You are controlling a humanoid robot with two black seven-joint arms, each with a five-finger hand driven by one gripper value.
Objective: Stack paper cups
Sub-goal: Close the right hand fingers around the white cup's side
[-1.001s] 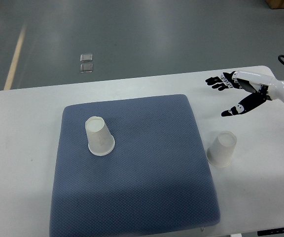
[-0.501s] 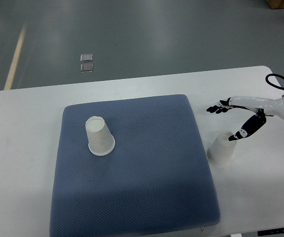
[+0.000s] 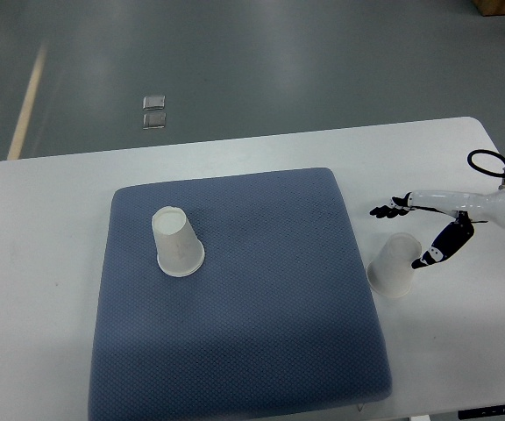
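Note:
Two white paper cups stand upside down. One cup (image 3: 178, 243) sits on the blue mat (image 3: 261, 324), left of its middle. The other cup (image 3: 395, 266) stands on the white table just off the mat's right edge. My right hand (image 3: 408, 235) reaches in from the right edge, its fingers (image 3: 386, 210) spread open above and beside that cup. Its thumb (image 3: 437, 252) is close to the cup's right side, and I cannot tell whether it touches. Nothing is held. The left arm does not show.
The white table (image 3: 42, 263) carries the mat; its far edge runs along the top and its right corner lies near the arm. A black cable (image 3: 485, 160) loops at the right wrist. Grey floor lies beyond the table.
My right hand has come down and toward the near side, from above the table's far right to the cup beside the mat. Both cups have stayed put.

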